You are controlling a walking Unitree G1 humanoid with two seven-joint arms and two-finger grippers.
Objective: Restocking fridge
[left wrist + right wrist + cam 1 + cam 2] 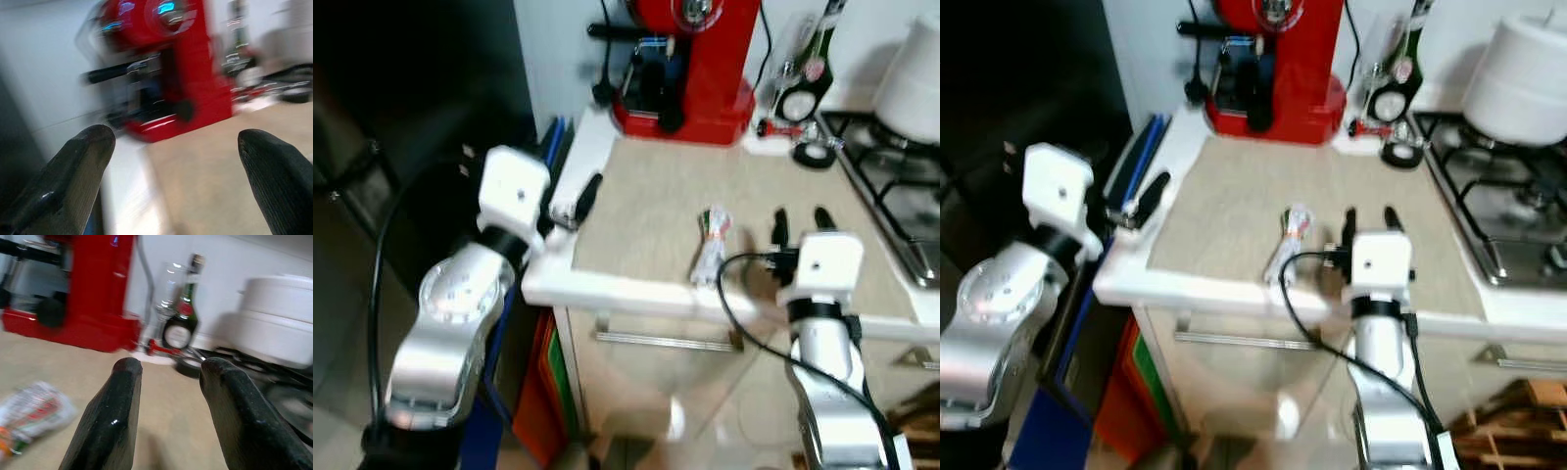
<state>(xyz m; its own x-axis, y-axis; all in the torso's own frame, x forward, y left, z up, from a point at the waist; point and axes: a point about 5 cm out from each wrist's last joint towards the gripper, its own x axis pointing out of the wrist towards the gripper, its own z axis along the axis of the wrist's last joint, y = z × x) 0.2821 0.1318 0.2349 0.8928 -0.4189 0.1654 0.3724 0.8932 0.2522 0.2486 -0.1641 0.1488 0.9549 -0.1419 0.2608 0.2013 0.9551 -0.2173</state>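
A small clear packet (711,244) with red and green print is lying on the beige table (646,206), out in front of the red coffee machine (690,69) and just to the left of the right pincer (799,223), which is hovering low over the table with its two black fingers spread and gripping nothing. The left pincer (582,201) is reaching over the table's white left edge, well left of the coffee machine's front, its fingers (73,171) standing wide apart and released. Right of the coffee machine, a dark green bottle (182,316) is standing against the wall, and a white pot (1526,69) is sitting on the gas hob (896,186) beyond it.
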